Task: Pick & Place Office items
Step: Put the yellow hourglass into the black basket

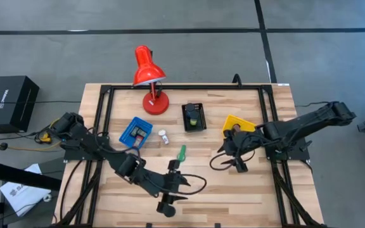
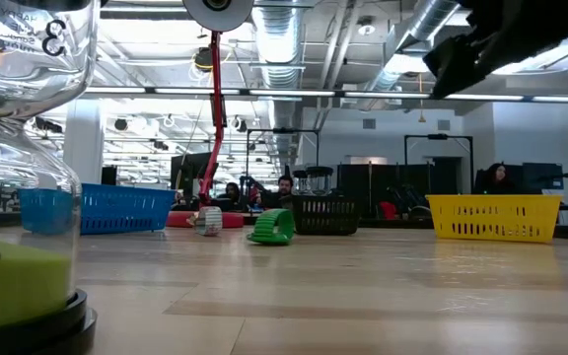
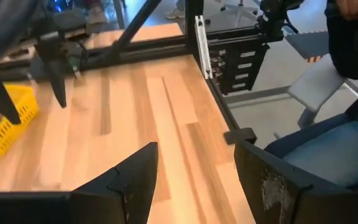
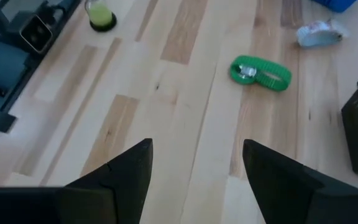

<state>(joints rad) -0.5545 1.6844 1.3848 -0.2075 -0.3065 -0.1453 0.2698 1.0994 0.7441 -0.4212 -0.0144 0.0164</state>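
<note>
Both hands I'm running hang empty over the desk with fingers partly open. My left hand hovers near the front edge, pointing toward the right side of the frame. My right hand is above the desk's right half, just in front of the yellow bin. Farther back near the middle I see the green item lying flat on the wood, and just beyond it the white tube, close beside the blue bin. A black bin stands behind them, and the red lamp farthest back.
</note>
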